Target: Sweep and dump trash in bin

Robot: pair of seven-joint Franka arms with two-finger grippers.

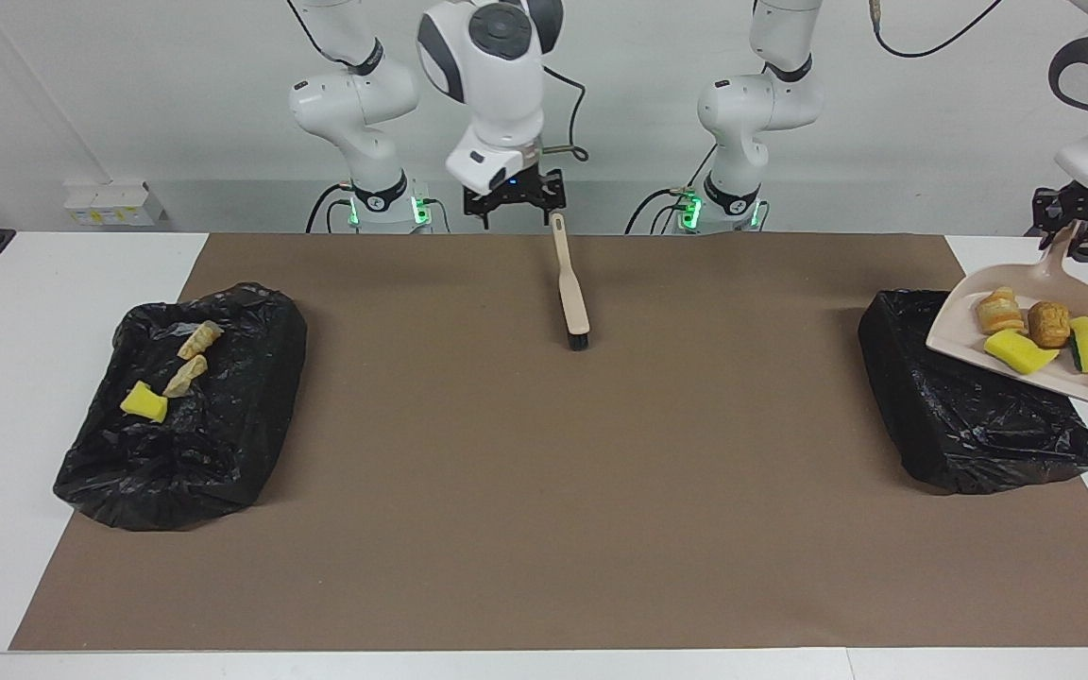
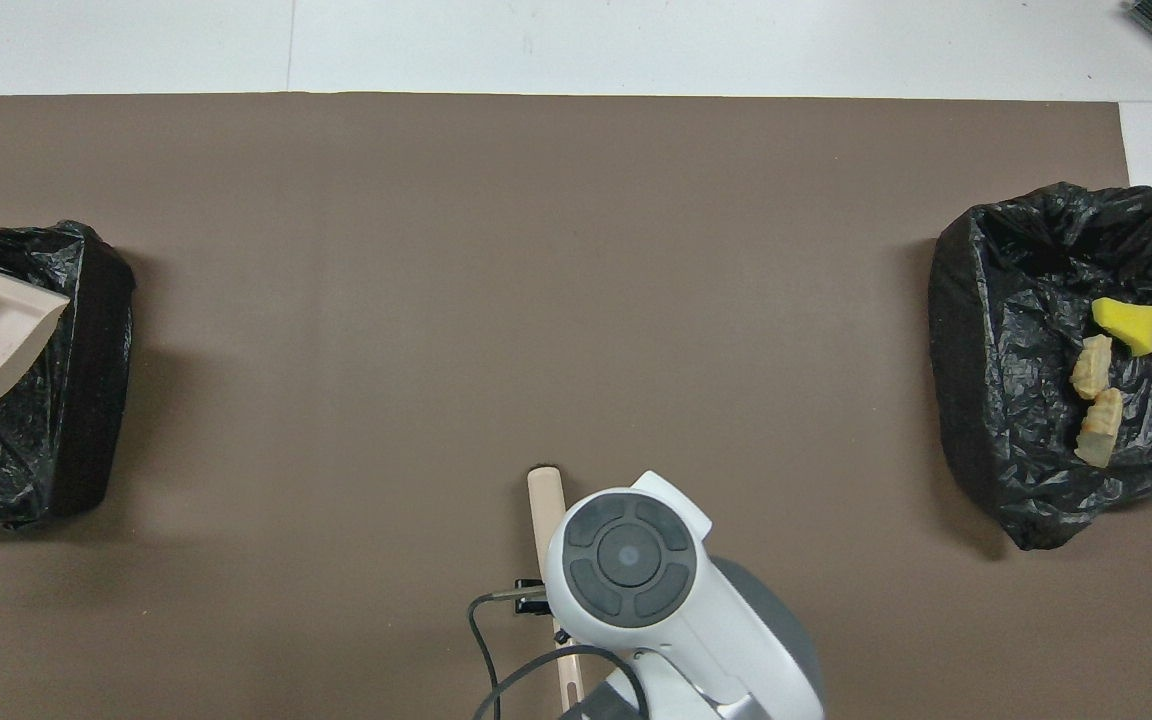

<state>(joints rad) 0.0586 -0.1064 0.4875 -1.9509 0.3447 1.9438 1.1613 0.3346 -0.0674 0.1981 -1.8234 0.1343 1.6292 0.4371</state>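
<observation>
Holding the dustpan by its handle, the left gripper should tip slowly over the bin, spilling nothing; the right gripper hangs released above the brush.

The overhead view's edge cuts the dustpan, perhaps hiding trash.

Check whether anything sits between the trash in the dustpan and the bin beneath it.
Nothing visible does. The left tool holds the dustpan by its handle over the black-lined bin at the left arm's end, with four trash pieces still in the pan.
</observation>
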